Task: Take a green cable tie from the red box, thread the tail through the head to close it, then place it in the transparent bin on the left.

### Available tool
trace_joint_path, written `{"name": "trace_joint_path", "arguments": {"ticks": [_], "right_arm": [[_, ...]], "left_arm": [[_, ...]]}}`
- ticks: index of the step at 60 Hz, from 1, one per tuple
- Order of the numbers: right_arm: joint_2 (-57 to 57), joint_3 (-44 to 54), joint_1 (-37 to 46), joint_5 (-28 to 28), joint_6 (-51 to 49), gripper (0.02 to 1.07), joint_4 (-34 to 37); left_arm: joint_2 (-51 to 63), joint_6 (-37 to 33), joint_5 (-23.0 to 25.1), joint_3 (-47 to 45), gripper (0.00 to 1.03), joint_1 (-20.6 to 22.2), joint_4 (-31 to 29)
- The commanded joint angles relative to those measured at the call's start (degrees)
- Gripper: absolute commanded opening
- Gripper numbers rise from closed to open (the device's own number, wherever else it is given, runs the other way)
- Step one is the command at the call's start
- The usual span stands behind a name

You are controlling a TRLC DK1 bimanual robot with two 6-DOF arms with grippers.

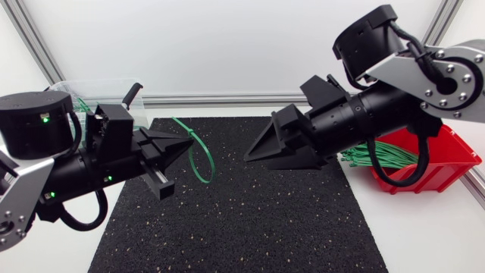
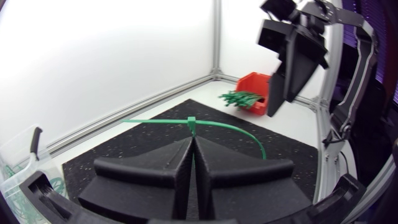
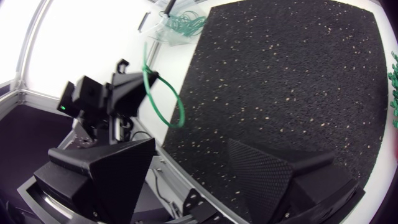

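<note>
The thin green plastic cable tie (image 2: 224, 125) is sitting clamped between the pressed-together fingers of my left claw (image 2: 191, 143), bending into a loop above the speckled black mat (image 1: 250, 220). My right claw (image 3: 189, 149) is hanging opposite it with its fingers spread apart, gripping nothing. A bundle of spare green ties (image 1: 379, 158) is spilling from the red plastic box (image 1: 443, 163) beneath my right arm, and the transparent bin (image 1: 76, 91) is standing behind my left arm.

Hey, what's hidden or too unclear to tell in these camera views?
Head view: the right arm covers much of the red box, so its ties cannot be counted.
Head view: the left arm hides the transparent bin's front.
Left wrist view: the left gripper hides the pinched part of the cable tie.
</note>
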State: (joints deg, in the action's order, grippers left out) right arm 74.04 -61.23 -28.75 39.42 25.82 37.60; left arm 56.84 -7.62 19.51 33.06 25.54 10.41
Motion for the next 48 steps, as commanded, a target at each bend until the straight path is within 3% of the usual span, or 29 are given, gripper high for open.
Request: {"name": "trace_joint_path", "arguments": {"ticks": [1,13,22,40,48], "right_arm": [[1.2,2.3,1.3,-2.3,-4.0,1.03,-2.2],[0.3,3.6,4.8,-6.7,-8.5,1.03,-6.4],[-2.1,4.5,5.0,-12.8,-14.2,1.03,-7.1],[-10.5,7.8,7.7,-19.0,-18.4,1.03,-7.3],[-15.3,10.2,8.5,-22.0,-20.3,1.03,-7.0]], "left_arm": [[3.3,-1.8,0.4,4.8,0.04,-6.7,0.7],[11.5,-0.1,-1.1,18.0,0.04,-23.3,2.1],[18.7,1.8,-5.5,27.8,0.04,-30.6,2.8],[35.4,0.3,-16.5,43.6,0.04,-36.3,-0.8],[43.8,0.0,-18.2,49.7,0.07,-37.8,-7.2]]}}
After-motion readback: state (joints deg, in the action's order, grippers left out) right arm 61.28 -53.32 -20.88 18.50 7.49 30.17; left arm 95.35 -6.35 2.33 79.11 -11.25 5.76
